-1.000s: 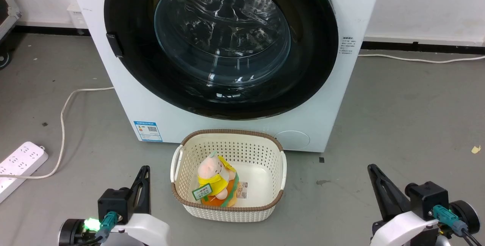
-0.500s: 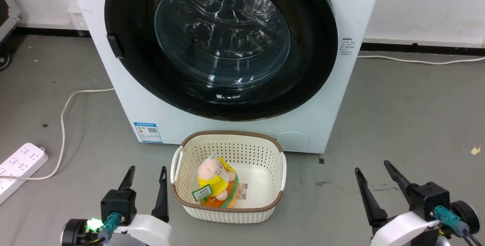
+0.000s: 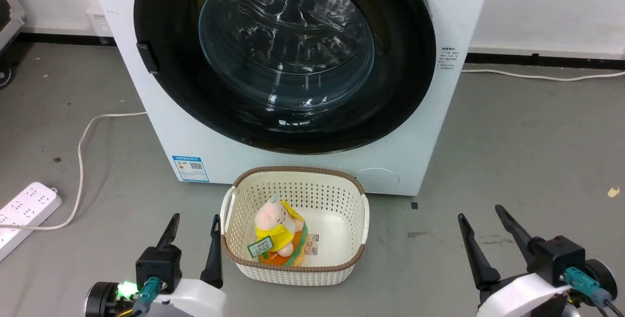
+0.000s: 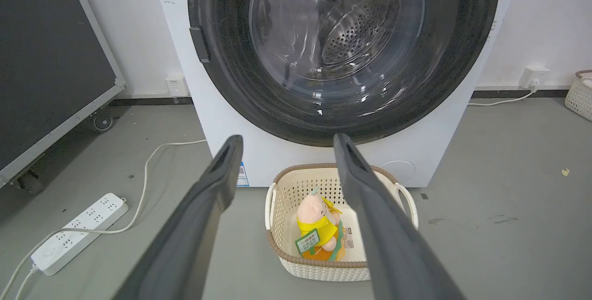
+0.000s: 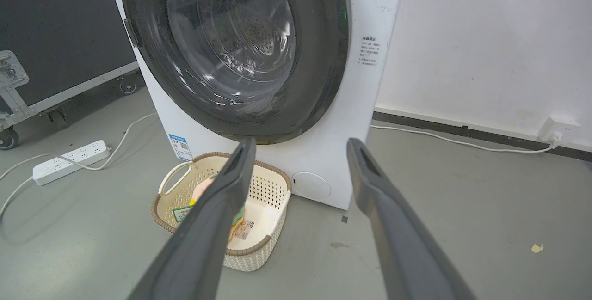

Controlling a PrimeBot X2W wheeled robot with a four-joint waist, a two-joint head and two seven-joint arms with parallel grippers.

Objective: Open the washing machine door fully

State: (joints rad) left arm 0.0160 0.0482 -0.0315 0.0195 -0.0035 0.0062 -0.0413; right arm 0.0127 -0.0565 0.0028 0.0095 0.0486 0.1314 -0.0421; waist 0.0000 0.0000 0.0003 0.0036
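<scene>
One cream basket [image 3: 298,171] holding one plush toy [image 3: 276,234] sat against the washing machine [image 3: 205,146], directly below the washing machine door [image 3: 284,58], which was closed flush. One power strip [image 3: 24,209] lay far left. Left gripper [image 3: 195,218] and right gripper [image 3: 480,212] were low, flanking the basket, fingers toward the machine, both spread wide and empty.

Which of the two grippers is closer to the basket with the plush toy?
The left gripper, its open fingers just beside the basket's left rim; the right gripper stands well off on the other side.
</scene>
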